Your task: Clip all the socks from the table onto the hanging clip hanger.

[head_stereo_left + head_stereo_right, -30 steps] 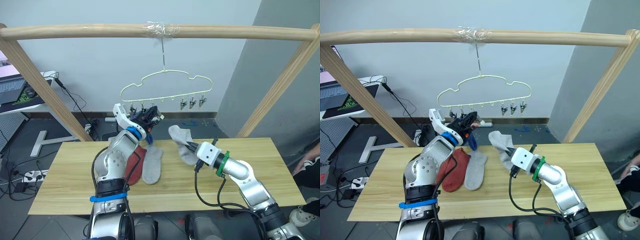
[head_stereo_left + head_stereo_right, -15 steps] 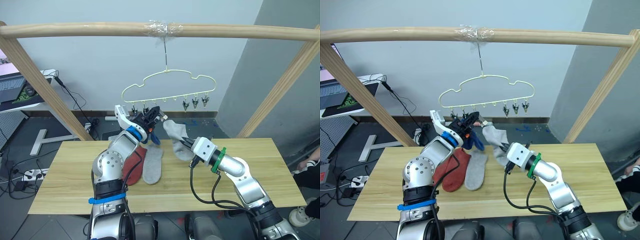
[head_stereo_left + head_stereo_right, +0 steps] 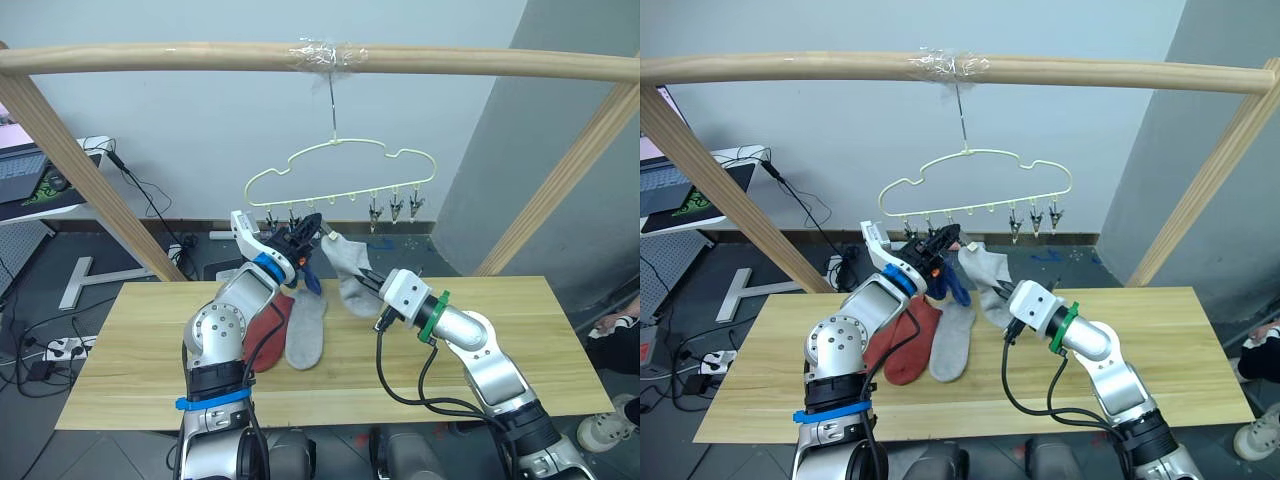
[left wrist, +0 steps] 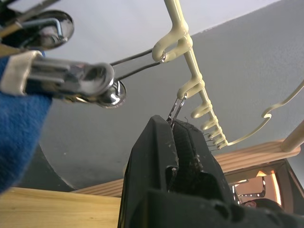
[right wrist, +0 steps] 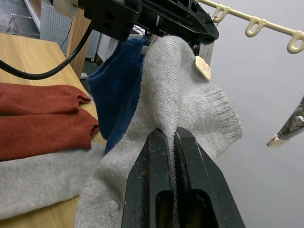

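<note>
Pale wall [image 3: 180, 130], grey wall panel [image 3: 560, 130] at right; dark floor [image 3: 40, 290] with cables; laptop [image 3: 25, 175] on side desk.

Head stereo overlooks table [image 3: 520, 340], wrist views close-up

two grey socks show: one [image 3: 349, 270] raised off the table [image 3: 520, 330], one [image 3: 306, 330] flat on it. one blue sock [image 3: 309, 272] hangs from the clip hanger [image 3: 340, 170]. the rust-red socks [image 3: 268, 335] overlap, seemingly two. three empty clips [image 3: 397, 208] hang apart at one end.
</note>
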